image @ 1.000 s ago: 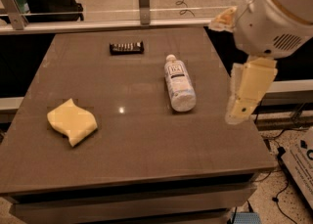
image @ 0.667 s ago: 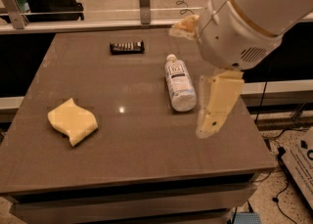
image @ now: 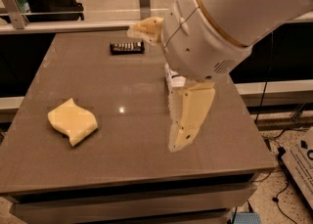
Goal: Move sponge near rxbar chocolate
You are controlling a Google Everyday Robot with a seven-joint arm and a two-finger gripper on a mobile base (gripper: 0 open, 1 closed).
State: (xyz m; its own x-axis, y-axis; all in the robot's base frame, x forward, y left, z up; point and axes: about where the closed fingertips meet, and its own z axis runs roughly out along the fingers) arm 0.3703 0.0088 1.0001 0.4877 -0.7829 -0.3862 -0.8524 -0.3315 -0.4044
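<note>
The pale yellow sponge point(image: 72, 121) lies flat on the left part of the brown table point(image: 122, 169). The dark rxbar chocolate point(image: 126, 47) lies at the far middle of the table, well apart from the sponge. My gripper point(image: 154, 89) hangs above the table's middle right, to the right of the sponge and in front of the bar. Its two cream fingers point(image: 188, 115) stand wide apart, with nothing between them. It is open and empty.
A clear white-labelled bottle point(image: 170, 78) lies on the table, mostly hidden behind my arm. The large white arm housing point(image: 230, 17) fills the upper right. A rail with posts runs behind the table. Cables lie on the floor at the right.
My arm and gripper have swung left, from beyond the table's right edge to over the table, now covering most of the bottle. The sponge and bar have not moved.
</note>
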